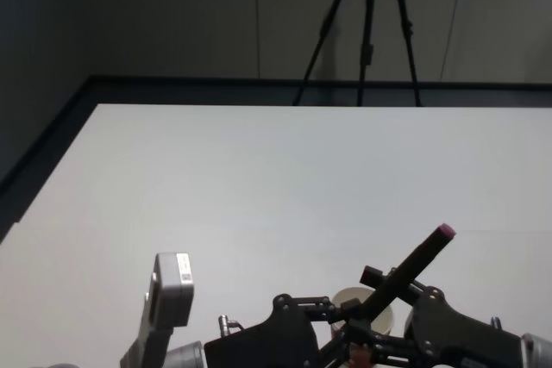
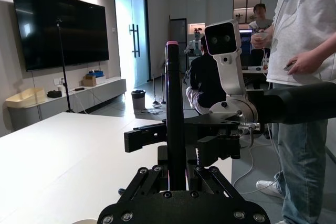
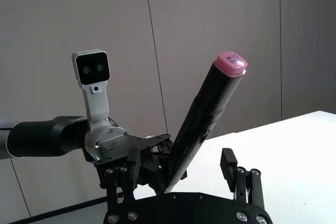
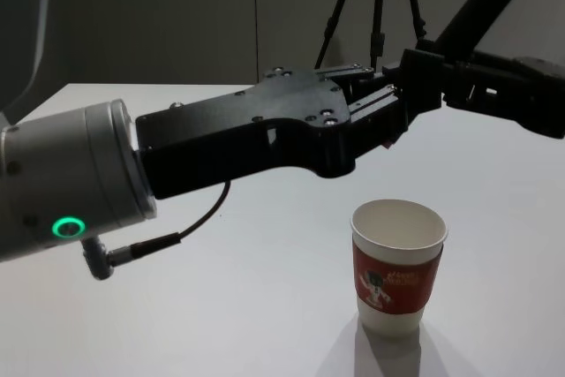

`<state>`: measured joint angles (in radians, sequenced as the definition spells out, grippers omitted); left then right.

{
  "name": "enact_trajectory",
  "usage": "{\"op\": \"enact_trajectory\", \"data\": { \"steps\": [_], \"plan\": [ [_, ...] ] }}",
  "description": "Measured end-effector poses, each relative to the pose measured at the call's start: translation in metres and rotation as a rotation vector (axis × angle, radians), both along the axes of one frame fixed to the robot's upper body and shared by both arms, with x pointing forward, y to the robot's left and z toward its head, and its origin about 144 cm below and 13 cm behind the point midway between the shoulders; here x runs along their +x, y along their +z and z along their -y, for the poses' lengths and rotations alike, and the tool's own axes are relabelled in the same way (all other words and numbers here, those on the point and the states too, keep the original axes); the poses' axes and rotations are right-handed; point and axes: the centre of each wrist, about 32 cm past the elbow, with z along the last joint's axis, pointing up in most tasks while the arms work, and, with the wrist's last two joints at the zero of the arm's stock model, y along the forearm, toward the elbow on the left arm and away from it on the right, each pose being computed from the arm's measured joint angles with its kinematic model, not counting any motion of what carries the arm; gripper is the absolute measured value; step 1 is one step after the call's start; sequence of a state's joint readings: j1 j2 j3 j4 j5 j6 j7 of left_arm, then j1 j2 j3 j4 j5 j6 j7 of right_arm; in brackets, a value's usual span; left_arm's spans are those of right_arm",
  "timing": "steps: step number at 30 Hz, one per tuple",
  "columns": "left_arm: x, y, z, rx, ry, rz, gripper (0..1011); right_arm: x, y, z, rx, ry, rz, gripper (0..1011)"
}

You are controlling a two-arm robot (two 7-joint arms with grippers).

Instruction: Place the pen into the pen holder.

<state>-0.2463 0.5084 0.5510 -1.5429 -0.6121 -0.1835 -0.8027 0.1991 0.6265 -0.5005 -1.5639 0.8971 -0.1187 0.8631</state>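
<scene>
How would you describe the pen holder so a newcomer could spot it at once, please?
On the white table, look below where the left gripper and right gripper meet at a dark pen with a pink tip. There stands a white paper cup wearing a red sleeve with a small cartoon figure. Unlike the black grippers above, it is pale, red-banded and sits on the tabletop.

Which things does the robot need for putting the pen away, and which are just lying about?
For the job: the pen, the pen holder, the left gripper gripping the pen, the right gripper open around it.
Just there: the tripod behind the table, the television.
</scene>
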Motion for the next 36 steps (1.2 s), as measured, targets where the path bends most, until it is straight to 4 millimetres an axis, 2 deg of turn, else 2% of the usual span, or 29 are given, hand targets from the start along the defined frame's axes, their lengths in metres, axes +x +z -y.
{"op": "enact_trajectory", "data": {
  "steps": [3,7,8,14,36],
  "plan": [
    [0.0000,0.0000,0.0000,0.000,0.000,0.000,184,0.0000,0.0000,0.0001,0.000,0.000,0.000,945],
    [0.0000,0.0000,0.0000,0.000,0.001,0.000,183,-0.0001,-0.0001,0.0003,0.000,0.001,0.000,815],
    [0.0000,0.0000,0.0000,0.000,0.001,0.000,184,-0.0001,-0.0001,0.0003,0.000,0.001,-0.001,815],
    [0.0000,0.0000,-0.0001,0.000,0.002,0.000,183,-0.0002,-0.0001,0.0002,0.000,0.003,0.000,654],
    [0.0000,0.0000,0.0000,0.000,0.000,0.000,183,0.0007,0.0014,0.0031,0.018,0.006,-0.005,511]
  ]
}}
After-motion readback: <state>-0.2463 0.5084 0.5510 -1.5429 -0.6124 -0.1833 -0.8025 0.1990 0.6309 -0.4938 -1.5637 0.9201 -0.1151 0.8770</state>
